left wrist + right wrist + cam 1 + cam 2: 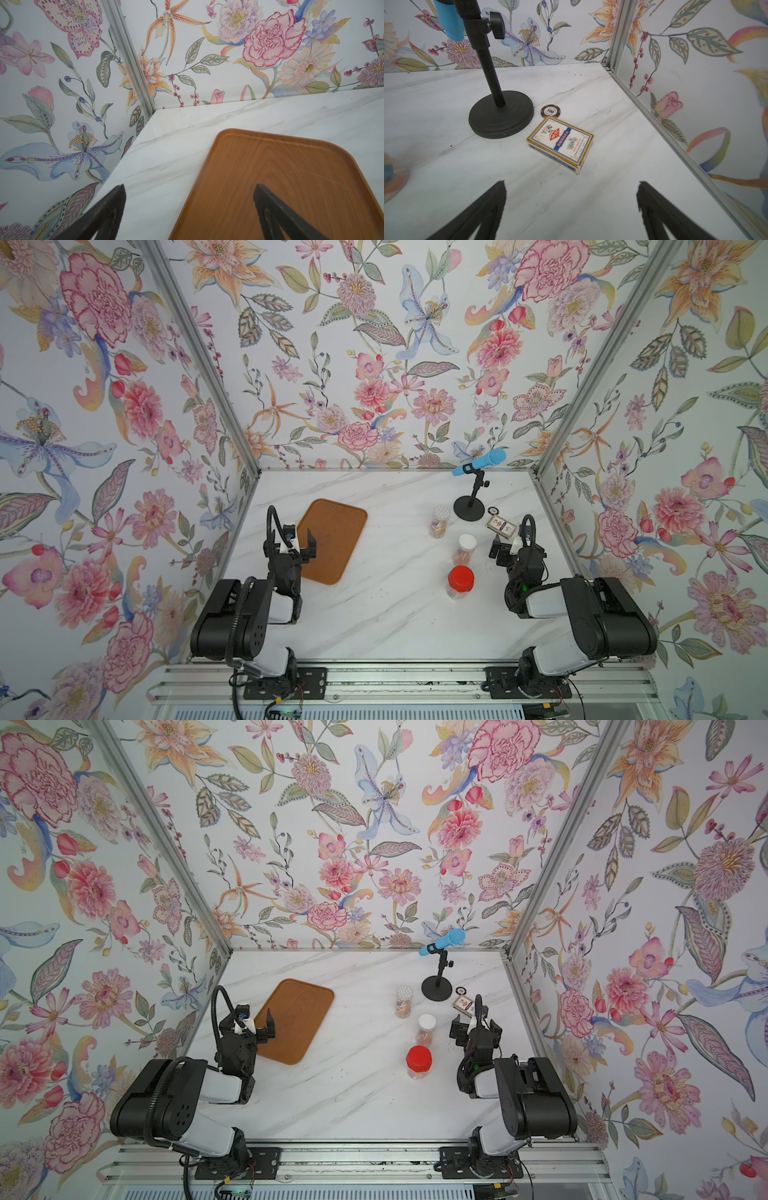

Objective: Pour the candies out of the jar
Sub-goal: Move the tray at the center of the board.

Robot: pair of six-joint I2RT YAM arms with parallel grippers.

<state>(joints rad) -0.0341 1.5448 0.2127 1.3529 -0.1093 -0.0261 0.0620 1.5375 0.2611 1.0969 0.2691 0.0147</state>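
The candies [437,531] sit inside three upright clear jars near the right arm: mesh-lid jar [441,513], white-lid jar [466,542], red-lid jar [460,577], plain only in both top views. The left gripper [190,187], jaws apart, straddles the wood-grain tray [291,166] edge; the right gripper [571,182], jaws apart, faces a card box [560,143].

Microphone stand [468,506], card box [560,143], poker chip [550,111]

Fig. 1. My workcell in a top view. Three walls [374,364], papered with pink, orange and blue flowers on white, meet at aluminium corner posts [205,356] and enclose a white, grey-veined marble tabletop [395,626]. An aluminium rail [395,676] borders its near edge. I see soft, even lighting throughout.
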